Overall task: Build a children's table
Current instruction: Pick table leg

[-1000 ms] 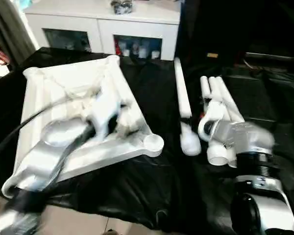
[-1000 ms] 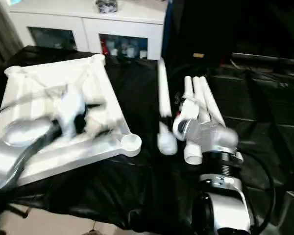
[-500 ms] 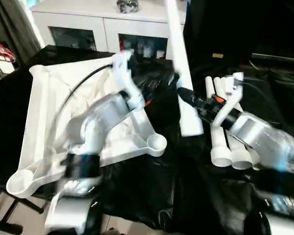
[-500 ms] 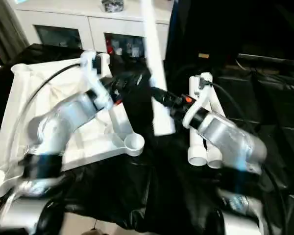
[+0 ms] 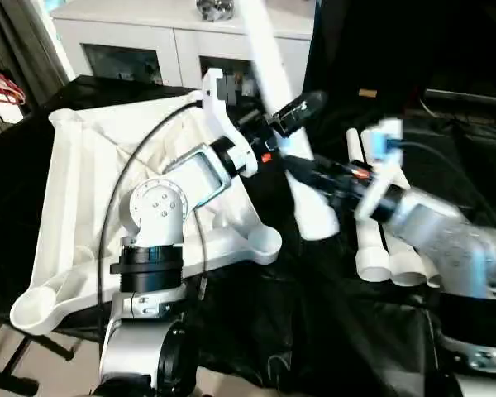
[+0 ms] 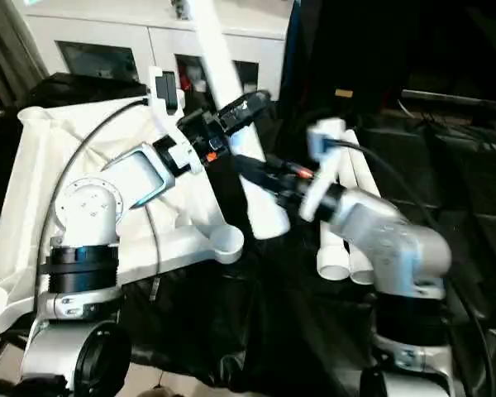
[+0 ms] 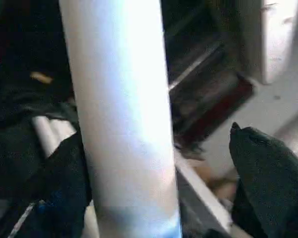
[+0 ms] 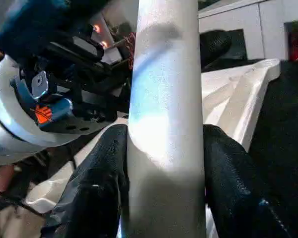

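Leg (image 5: 285,116) lifted off worktop, long axis steep, flared end low. My R tool (image 8: 161,188) clamps it low; L tool (image 5: 293,116), released wide, straddles shaft higher up. Tabletop (image 5: 83,182) lies left; nearest socket (image 5: 263,240) just beside flared end.

The raised leg (image 5: 274,91) looks like smooth white plastic with a soft sheen, as does the ribbed tabletop (image 5: 74,182). The work table's black cover (image 5: 256,331) is wrinkled, glossy sheeting. The forearms (image 5: 182,178) are brushed silver metal.

Silver forearms (image 5: 178,186) with black cables (image 5: 120,178), black joint rings, orange wrist marks.
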Available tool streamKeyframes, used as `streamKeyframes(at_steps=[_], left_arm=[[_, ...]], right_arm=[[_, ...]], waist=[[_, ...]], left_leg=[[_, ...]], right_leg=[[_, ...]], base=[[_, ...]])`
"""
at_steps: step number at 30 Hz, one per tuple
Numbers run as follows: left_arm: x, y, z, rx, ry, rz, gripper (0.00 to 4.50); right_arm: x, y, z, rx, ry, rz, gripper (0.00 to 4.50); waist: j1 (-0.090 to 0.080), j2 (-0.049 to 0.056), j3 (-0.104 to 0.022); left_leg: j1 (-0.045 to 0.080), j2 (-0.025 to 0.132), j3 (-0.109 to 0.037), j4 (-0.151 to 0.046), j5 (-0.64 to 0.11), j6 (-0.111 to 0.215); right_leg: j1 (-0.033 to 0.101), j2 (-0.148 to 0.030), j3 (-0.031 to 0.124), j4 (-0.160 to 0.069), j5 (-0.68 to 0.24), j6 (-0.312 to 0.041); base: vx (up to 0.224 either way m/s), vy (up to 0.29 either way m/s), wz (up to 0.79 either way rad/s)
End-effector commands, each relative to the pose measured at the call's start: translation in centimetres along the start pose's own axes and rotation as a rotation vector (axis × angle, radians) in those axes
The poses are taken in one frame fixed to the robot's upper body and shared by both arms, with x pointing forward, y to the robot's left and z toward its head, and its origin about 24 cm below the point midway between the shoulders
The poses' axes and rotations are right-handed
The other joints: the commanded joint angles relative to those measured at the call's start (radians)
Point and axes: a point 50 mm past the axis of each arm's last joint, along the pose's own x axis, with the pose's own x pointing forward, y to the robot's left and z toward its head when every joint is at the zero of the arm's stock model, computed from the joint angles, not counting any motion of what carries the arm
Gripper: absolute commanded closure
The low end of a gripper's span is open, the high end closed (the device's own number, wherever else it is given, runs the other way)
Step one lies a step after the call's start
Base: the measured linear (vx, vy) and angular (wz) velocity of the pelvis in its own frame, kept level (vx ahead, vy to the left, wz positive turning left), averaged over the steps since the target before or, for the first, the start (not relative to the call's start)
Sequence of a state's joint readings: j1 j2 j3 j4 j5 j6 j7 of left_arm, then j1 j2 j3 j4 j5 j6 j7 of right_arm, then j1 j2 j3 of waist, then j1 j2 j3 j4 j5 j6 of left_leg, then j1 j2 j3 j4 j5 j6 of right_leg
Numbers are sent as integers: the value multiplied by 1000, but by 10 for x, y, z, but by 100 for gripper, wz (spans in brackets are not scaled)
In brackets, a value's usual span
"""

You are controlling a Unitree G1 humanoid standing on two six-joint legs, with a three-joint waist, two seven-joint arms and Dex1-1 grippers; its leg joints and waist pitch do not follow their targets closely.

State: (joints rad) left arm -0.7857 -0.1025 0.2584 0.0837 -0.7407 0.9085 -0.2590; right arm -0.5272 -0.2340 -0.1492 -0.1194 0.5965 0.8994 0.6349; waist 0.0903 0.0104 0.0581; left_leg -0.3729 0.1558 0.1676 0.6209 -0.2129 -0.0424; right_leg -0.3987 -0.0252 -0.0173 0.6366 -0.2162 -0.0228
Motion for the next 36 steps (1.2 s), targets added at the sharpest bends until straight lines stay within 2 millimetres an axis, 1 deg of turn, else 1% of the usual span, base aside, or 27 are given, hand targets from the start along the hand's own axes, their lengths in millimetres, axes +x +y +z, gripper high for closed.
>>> streamKeyframes(at_steps=[1, 2, 3, 5, 6, 7, 10, 11, 13, 14, 17, 18, 20, 21, 22, 23, 24, 25, 26, 27, 28, 30, 31, 32, 34, 35, 36], left_arm=[[5, -13, 0, 31, 15, -21, 40], [6, -15, 0, 33, 16, -23, 53], [7, -16, 0, 38, 14, -6, 75], [11, -17, 2, 53, -3, 53, 82], [12, -17, 2, 53, -9, 67, 94], [12, -17, 3, 52, -12, 72, 94], [13, -16, 5, 37, -33, 107, 124], [13, -15, 5, 35, -34, 116, 141], [13, -15, 5, 35, -34, 126, 141], [13, -14, 4, 34, -36, 133, 155], [12, -13, 3, 23, -45, 136, 171], [12, -13, 3, 22, -47, 131, 178], [11, -13, 4, 15, -52, 125, 204], [11, -13, 4, 14, -54, 119, 204], [10, -13, 4, 13, -54, 117, 219], [10, -13, 3, 10, -52, 112, 219], [9, -14, 3, 9, -47, 97, 239], [8, -14, 3, 11, -41, 85, 247], [7, -15, 3, 22, -35, 68, 252], [7, -15, 3, 22, -35, 68, 252], [6, -15, 3, 42, -26, 45, 256], [3, -16, 4, 82, -8, 1, 259], [-1, -17, 4, 131, 19, -57, 260], [-4, -17, 5, 157, 36, -88, 260], [-6, -17, 5, 182, 56, -120, 261], [-10, -17, 6, 227, 94, -178, 261], [-11, -17, 6, 235, 102, -191, 261]], right_arm=[[6, 8, 8, -67, -9, 2, 265], [8, 11, 9, -78, -8, 4, 265], [10, 13, 9, -100, -4, 1, 265], [15, 17, 8, -146, 3, -8, 265], [16, 18, 8, -156, 3, -11, 265], [16, 18, 8, -158, 3, -12, 265], [18, 21, 6, -167, 0, -16, 265], [18, 22, 6, -169, 0, -18, 265], [18, 22, 5, -174, 1, -21, 265], [18, 22, 5, -175, 2, -22, 265], [18, 22, 3, -184, 4, -27, 265], [18, 22, 3, -185, 6, -26, 265], [18, 22, 2, -190, 12, -27, 265], [18, 22, 2, -194, 16, -26, 265], [18, 22, 1, -195, 18, -24, 265], [17, 22, 1, -198, 23, -22, 265], [17, 22, 1, -198, 26, -19, 265], [17, 22, 0, -194, 29, -14, 265], [17, 22, -1, -184, 34, -5, 230], [17, 22, -1, -184, 34, -5, 230], [16, 21, -2, -170, 39, 3, 195], [14, 21, -3, -154, 51, 24, 186], [11, 20, -4, -145, 73, 52, 175], [8, 20, -5, -142, 90, 75, 162], [6, 20, -6, -140, 107, 100, 149], [0, 21, -7, -138, 145, 158, 142], [-1, 22, -7, -138, 153, 171, 138]], waist=[[4, -14, -69], [5, -15, -69], [5, -13, -70], [3, -12, -69], [3, -12, -70], [3, -12, -70], [3, -13, -71], [4, -13, -72], [3, -13, -71], [3, -13, -71], [3, -13, -70], [1, -17, -70], [2, -16, -70], [2, -17, -70], [3, -16, -71], [2, -18, -71], [3, -17, -71], [3, -17, -71], [3, -18, -70], [3, -18, -70], [3, -19, -70], [5, -17, -70], [5, -18, -71], [6, -17, -72], [4, -19, -71], [6, -20, -71], [7, -19, -70]], left_leg=[[2, 57, -25, -58, 24, 51], [2, 58, -24, -58, 22, 52], [2, 60, -26, -59, 28, 50], [2, 61, -26, -59, 26, 53], [2, 61, -26, -59, 29, 53], [2, 60, -26, -59, 31, 54], [0, 59, -26, -58, 38, 58], [0, 59, -27, -57, 41, 60], [0, 59, -26, -57, 40, 60], [1, 59, -25, -57, 36, 60], [1, 59, -25, -58, 27, 56], [1, 59, -24, -58, 25, 56], [1, 58, -24, -57, 27, 56], [1, 58, -24, -57, 30, 57], [1, 58, -25, -57, 38, 60], [1, 59, -24, -57, 37, 61], [0, 58, -24, -56, 38, 62], [0, 58, -24, -57, 38, 62], [0, 57, -24, -56, 36, 64], [0, 57, -24, -56, 36, 64], [1, 57, -24, -56, 36, 66], [1, 58, -24, -57, 37, 69], [1, 60, -25, -58, 42, 71], [3, 60, -25, -57, 49, 75], [2, 60, -23, -57, 49, 72], [3, 60, -23, -57, 43, 75], [3, 59, -24, -58, 40, 76]], right_leg=[[68, -102, 48, -75, -10, -204], [68, -103, 49, -75, -10, -205], [67, -102, 48, -73, 0, -207], [67, -101, 47, -73, 8, -208], [67, -102, 47, -73, 14, -206], [67, -102, 47, -73, 18, -206], [69, -102, 48, -70, 47, -211], [69, -102, 48, -69, 57, -210], [69, -102, 48, -69, 58, -210], [68, -102, 48, -70, 50, -210], [68, -102, 48, -72, 34, -208], [68, -102, 48, -72, 32, -207], [68, -101, 48, -71, 28, -205], [69, -102, 49, -71, 32, -204], [68, -101, 48, -70, 42, -204], [68, -102, 48, -70, 44, -205], [68, -102, 49, -70, 44, -206], [68, -102, 48, -69, 43, -207], [68, -101, 49, -70, 37, -205], [68, -101, 49, -70, 37, -205], [68, -102, 49, -71, 32, -203], [68, -103, 48, -71, 23, -202], [68, -104, 49, -69, 26, -200], [65, -101, 48, -66, 35, -196], [65, -101, 47, -66, 47, -202], [67, -102, 48, -66, 31, -197], [67, -103, 49, -68, 20, -194]], base=[[0, 0, 0], [0, 0, 0], [0, 0, 0], [0, 0, 0], [0, 0, 0], [0, 0, 0], [0, 0, 0], [0, 0, 0], [0, 0, 0], [0, 0, 0], [0, 0, 0], [0, 0, 0], [0, 0, 0], [0, 0, 0], [0, 0, 0], [0, 0, 0], [0, 0, 0], [0, 0, 0], [0, 0, 0], [0, 0, 0], [0, 0, 0], [0, 0, 0], [0, 0, 0], [0, 0, 0], [0, 0, 0], [0, 0, 0], [0, 0, 0]])
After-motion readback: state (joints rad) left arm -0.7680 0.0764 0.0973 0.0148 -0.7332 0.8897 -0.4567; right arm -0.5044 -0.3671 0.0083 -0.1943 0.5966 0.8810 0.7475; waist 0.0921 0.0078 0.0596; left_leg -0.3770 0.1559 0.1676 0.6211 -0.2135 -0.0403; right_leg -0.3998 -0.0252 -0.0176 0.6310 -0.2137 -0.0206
